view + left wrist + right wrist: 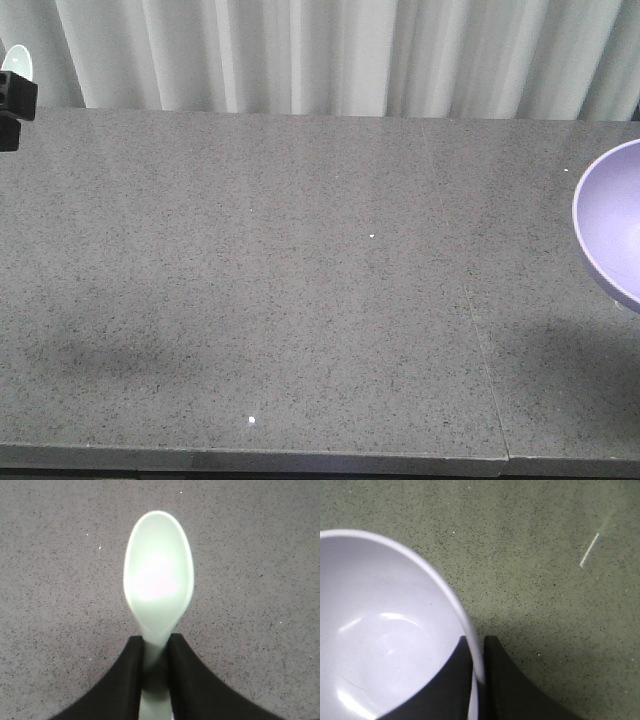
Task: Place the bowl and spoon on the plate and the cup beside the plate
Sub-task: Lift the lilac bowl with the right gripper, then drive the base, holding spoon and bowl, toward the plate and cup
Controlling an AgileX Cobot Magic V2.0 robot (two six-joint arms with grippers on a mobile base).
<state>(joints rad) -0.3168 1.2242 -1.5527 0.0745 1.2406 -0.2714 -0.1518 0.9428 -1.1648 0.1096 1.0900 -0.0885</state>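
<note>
- Left wrist-mounted view: my left gripper (156, 642) is clamped on the handle of the mint-green spoon (159, 575), one finger on each side. The head points away from me, hollow side up, over bare grey countertop (260, 555).
- Right wrist cam: my right gripper (477, 641) is pinching the rim of the lavender bowl (385, 630), one finger inside the wall and one outside. The bowl's empty.
- Front cam: the bowl pokes in at the right edge, tipped so its inside faces the camera. Going by the shadow under it, I'd say it's lifted off the countertop.
- The spoon and left gripper just peek in at the far left, in front of the curtain (300, 50).
- No plate or cup in any view, so I can't say where they sit.
- My read: both pieces are in hand, so the step now is carrying them to the plate.
- Bowl first, I reckon. Level it before lowering, since a rim pinch lets it swing. Set it flat inside the plate's raised rim and let go only once the base rests.
- Spoon after. It's a narrow grip on a smooth handle, so go slow with no twisting, and lay it down rather than drop it.
- Send one arm in at a time so they don't crowd each other over the plate.
</note>
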